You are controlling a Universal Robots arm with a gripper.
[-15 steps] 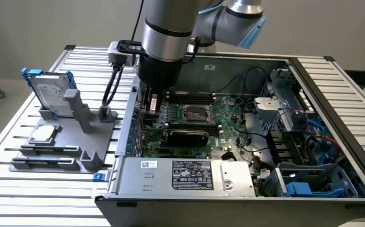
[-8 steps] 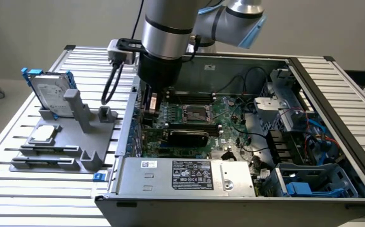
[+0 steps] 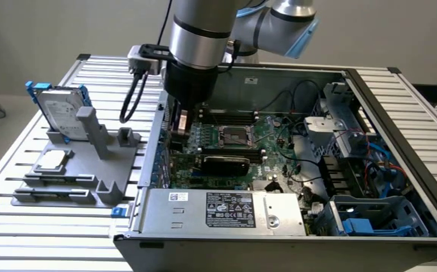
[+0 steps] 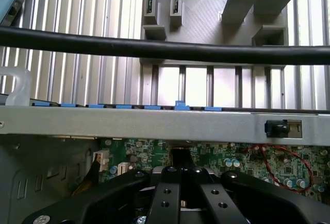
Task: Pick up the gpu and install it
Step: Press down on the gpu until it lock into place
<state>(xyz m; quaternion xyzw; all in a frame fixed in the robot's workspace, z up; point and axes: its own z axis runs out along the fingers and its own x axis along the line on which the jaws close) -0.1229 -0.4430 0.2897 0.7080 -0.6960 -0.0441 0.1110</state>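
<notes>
Gripper (image 3: 180,131) closed, nothing visibly held, lowered inside the case (image 3: 399,107) at its wall on the exterior view's left, over the motherboard (image 4: 289,165). The gpu (image 3: 224,164) lies across the board just beside it, apparently seated. Beyond, the drive (image 3: 58,109) stands in the fixture (image 3: 78,170).

Large black-and-white label (image 3: 230,209) on top of silver power supply box (image 3: 279,218) at front of open computer case (image 3: 399,102); dense rows of small print plus certification-type symbols, none legible; smaller white sticker (image 3: 178,196) with dark mark near box's corner toward exterior view's left, characters not legible; pale label on face of hard drive (image 3: 58,107) standing in blue frame on grey holder (image 3: 89,170), print unreadable; tiny white markings scattered over green motherboard (image 4: 289,165) in wrist view, too fine to read; no brand name or number readable anywhere.
</notes>
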